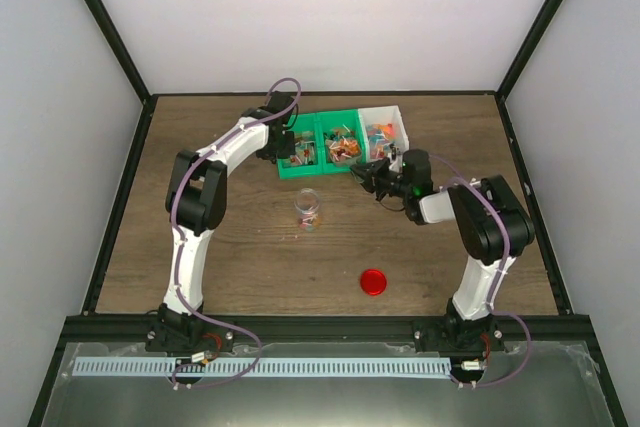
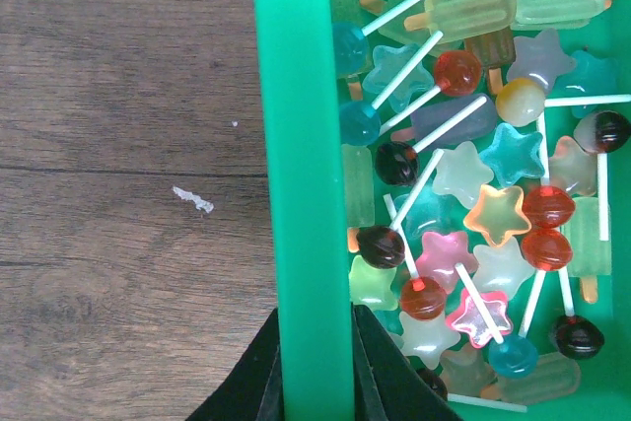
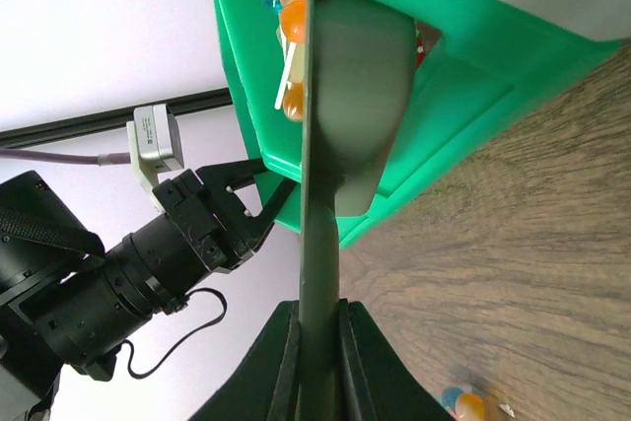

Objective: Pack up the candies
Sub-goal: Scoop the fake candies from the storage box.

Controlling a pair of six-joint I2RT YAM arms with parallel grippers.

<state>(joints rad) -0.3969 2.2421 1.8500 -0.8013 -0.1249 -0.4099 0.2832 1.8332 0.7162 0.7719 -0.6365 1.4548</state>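
- The left gripper [image 2: 315,352] is clamped on the left wall of the green tray [image 2: 296,145], apparently to steady it during scooping.
- The candies [image 2: 473,204], shaped like lollipops, stars and ice pops, fill the tray's compartments at the far middle of the counter [image 1: 220,247].
- The right gripper [image 3: 320,342] is closed tight on the handle of a dark scoop [image 3: 355,96]. Its bowl is at the tray's edge with a heap of mixed sweets in it.
- The small clear jar [image 1: 308,207] stands open near the tray, likely the target. Its red lid [image 1: 373,281] lies well apart, out of the way.

Wooden table [image 1: 230,247] carries green tray [image 1: 320,173] with white bin [image 1: 400,123] alongside, clear jar [image 1: 307,205] mid-table, red lid [image 1: 373,281] nearer, couple loose candies [image 3: 463,404].
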